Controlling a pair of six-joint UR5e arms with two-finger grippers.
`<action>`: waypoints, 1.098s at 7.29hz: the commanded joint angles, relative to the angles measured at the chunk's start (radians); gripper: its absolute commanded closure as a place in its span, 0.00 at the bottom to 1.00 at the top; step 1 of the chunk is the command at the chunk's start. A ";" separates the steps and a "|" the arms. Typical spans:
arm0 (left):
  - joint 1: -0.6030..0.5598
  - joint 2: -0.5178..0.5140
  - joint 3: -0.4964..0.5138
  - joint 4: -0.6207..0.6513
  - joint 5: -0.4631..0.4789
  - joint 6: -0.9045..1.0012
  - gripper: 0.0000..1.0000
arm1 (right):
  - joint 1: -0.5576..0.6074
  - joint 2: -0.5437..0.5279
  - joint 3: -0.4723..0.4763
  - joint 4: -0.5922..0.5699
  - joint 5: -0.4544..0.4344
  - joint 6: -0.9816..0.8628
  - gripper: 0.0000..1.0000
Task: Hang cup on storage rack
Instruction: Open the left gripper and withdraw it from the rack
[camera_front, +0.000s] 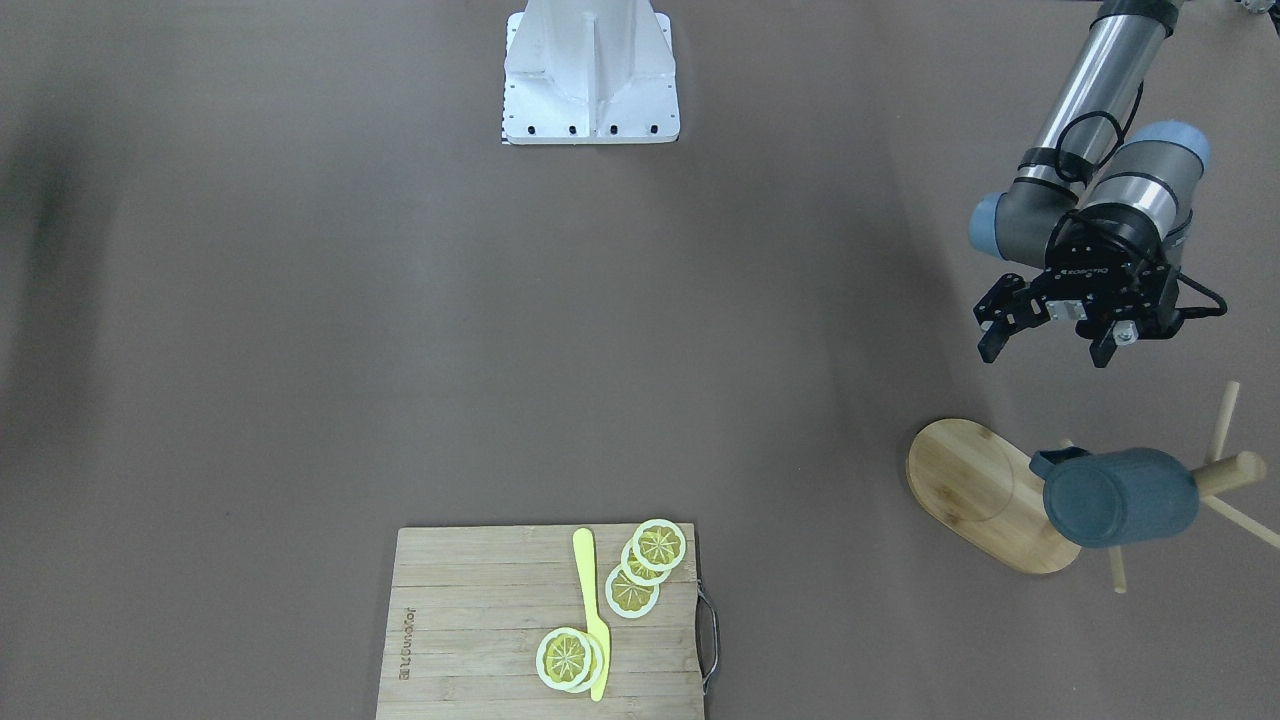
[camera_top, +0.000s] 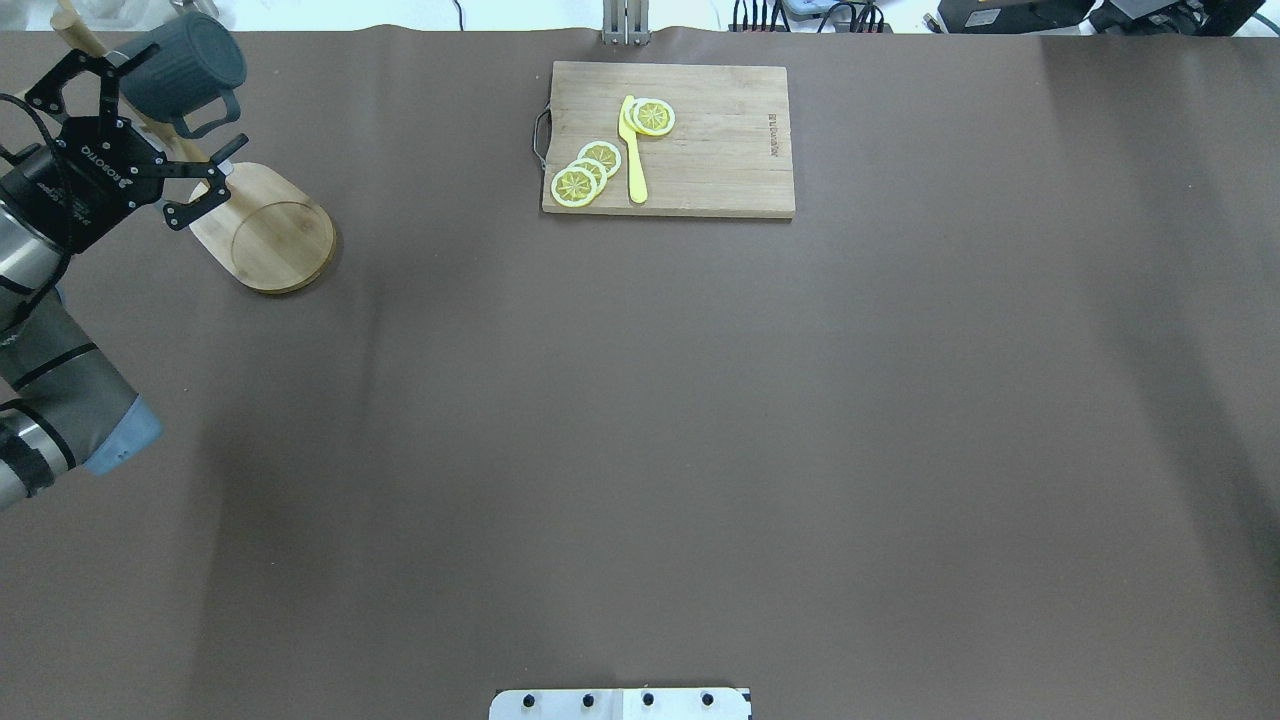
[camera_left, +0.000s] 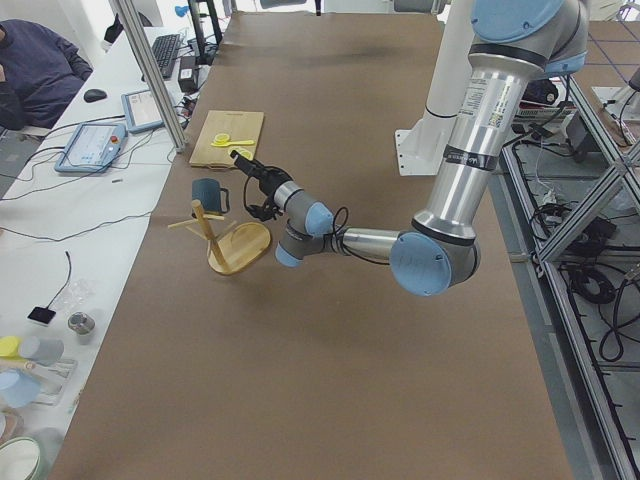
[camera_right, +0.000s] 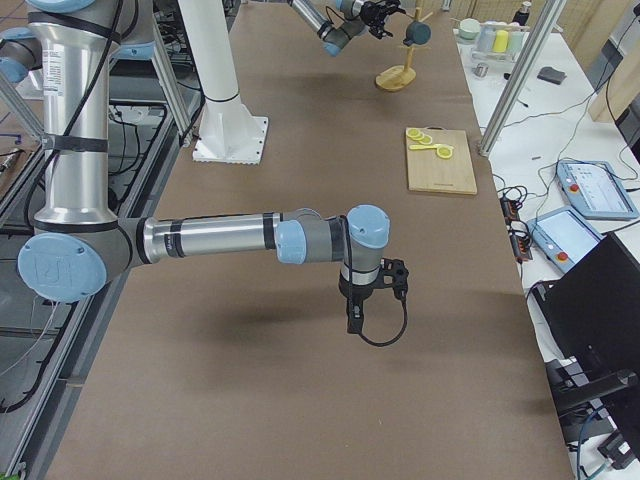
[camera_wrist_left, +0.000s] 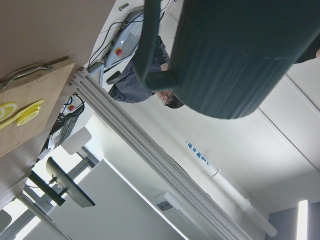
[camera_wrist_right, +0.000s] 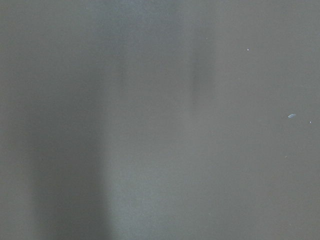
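Observation:
The dark blue-grey cup sits with its open end over a peg of the bamboo storage rack, mouth turned away from the front-facing camera. My left gripper is open and empty, in the air just beside the rack and apart from the cup. In the overhead view the cup sits over the rack's oval base, with the left gripper next to it. The left wrist view shows the cup close up. My right gripper hovers low over bare table far from the rack; it is open.
A rectangular wooden cutting board with lemon slices and a yellow knife lies at the table's far edge. The robot's white base stands at the near edge. Operators' desks run along the far side.

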 joint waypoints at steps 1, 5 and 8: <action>0.022 0.004 -0.008 0.003 -0.003 0.357 0.01 | 0.000 -0.003 -0.001 0.000 0.002 0.000 0.00; 0.086 0.044 -0.026 0.066 0.000 1.034 0.01 | 0.000 -0.003 -0.008 -0.002 0.003 0.000 0.00; 0.086 0.108 -0.108 0.233 -0.046 1.421 0.01 | 0.000 -0.003 -0.010 -0.002 0.005 0.000 0.00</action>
